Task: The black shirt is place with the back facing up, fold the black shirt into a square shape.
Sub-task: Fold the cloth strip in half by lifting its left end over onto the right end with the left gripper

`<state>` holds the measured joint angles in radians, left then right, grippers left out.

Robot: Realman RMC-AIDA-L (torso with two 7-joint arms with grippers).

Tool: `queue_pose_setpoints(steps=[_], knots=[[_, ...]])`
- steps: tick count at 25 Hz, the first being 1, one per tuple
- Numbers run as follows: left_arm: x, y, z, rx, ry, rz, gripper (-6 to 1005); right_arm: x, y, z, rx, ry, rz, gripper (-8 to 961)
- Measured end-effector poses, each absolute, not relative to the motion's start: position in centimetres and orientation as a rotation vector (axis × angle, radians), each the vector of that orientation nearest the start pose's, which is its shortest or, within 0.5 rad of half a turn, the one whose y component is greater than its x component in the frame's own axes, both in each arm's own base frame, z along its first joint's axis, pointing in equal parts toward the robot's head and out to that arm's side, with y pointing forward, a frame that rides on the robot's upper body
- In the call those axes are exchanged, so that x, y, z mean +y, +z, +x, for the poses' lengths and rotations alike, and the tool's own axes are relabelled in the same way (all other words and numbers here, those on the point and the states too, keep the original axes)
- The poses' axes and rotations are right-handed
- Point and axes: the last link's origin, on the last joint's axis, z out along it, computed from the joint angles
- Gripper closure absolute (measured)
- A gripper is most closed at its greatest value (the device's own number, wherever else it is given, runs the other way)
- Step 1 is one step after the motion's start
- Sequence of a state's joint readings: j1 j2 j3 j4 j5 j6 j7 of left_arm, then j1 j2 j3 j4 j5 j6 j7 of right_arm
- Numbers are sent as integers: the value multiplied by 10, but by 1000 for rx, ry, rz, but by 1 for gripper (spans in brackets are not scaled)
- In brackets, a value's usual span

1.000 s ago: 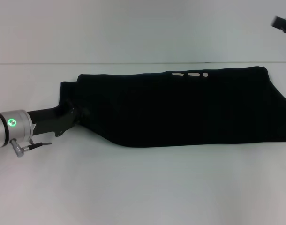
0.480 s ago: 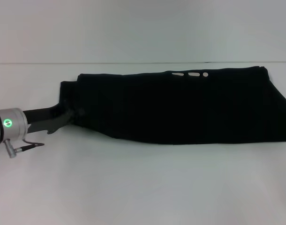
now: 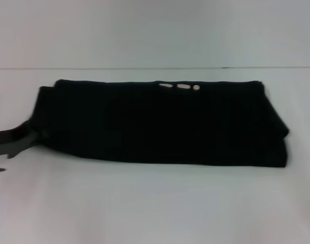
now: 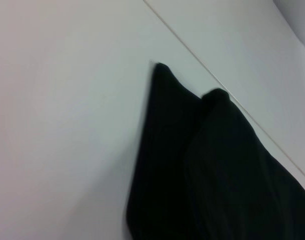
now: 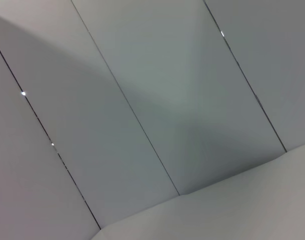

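On the white table (image 3: pixel 155 203), the black shirt (image 3: pixel 160 124) lies folded long; the left gripper (image 3: pixel 30 134) (at nine o'clock) pinches its edge. Right gripper unseen.

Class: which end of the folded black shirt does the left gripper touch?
The left gripper touches the black shirt's left end; the right end lies free.

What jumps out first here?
The black shirt, folded into a long band across the white table, with small white marks at its far edge. The left gripper sits at the band's left end; the right arm is out of the head view.
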<state>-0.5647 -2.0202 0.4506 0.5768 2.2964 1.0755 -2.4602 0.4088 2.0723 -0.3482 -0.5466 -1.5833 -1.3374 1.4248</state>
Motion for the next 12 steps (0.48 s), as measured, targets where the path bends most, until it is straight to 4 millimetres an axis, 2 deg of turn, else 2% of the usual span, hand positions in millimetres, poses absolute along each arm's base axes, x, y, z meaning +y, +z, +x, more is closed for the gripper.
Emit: queue_pose_setpoints(steps=[5,12], knots=[[356,56,-371,-1940,-644,-1531,966,337,81,335,963,1109,-1795,266],[360,57,-366,-1933,-641,-1547,967,335,85,340,984,1104,-1777,266]])
